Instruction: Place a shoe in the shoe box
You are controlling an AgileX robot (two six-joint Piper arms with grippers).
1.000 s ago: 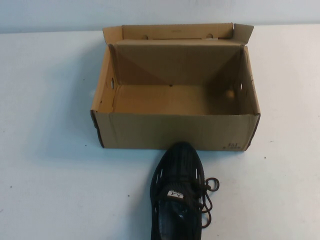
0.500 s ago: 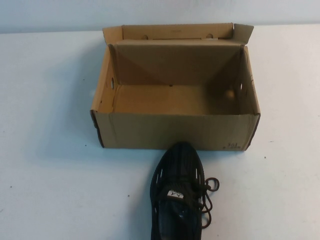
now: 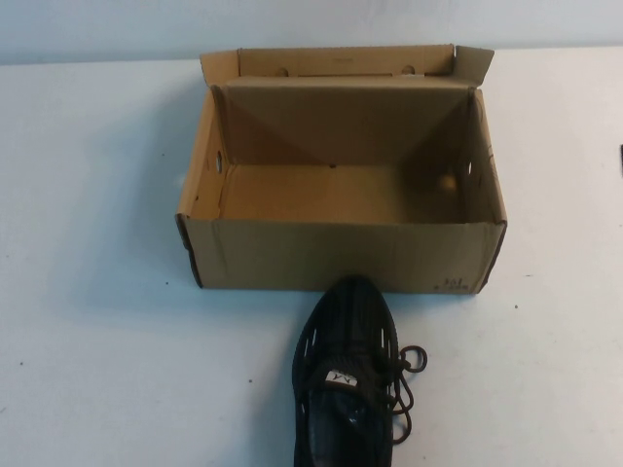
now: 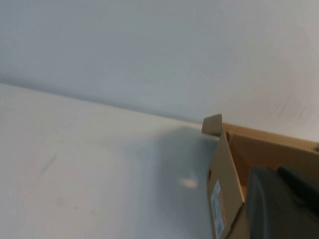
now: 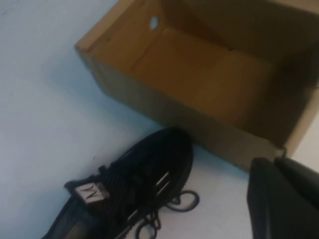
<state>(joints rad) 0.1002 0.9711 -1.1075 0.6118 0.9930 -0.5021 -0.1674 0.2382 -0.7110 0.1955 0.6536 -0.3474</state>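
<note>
The shoe, a black mesh sneaker with a white tongue label, lies on the white table with its toe touching the front wall of the shoe box. The open brown cardboard box holds nothing. The right wrist view shows the shoe and the box below my right gripper, which is shut and empty, off to the right of them. My left gripper is shut and empty high above the table. It is out of the high view.
The box's back flaps stand upright at the far side. Loose black laces trail from the shoe's right side. A dark sliver of my right arm shows at the right edge. The white table surrounds the box.
A dark sliver of my right arm has come into the high view at the right edge. The shoe and the box have not moved.
</note>
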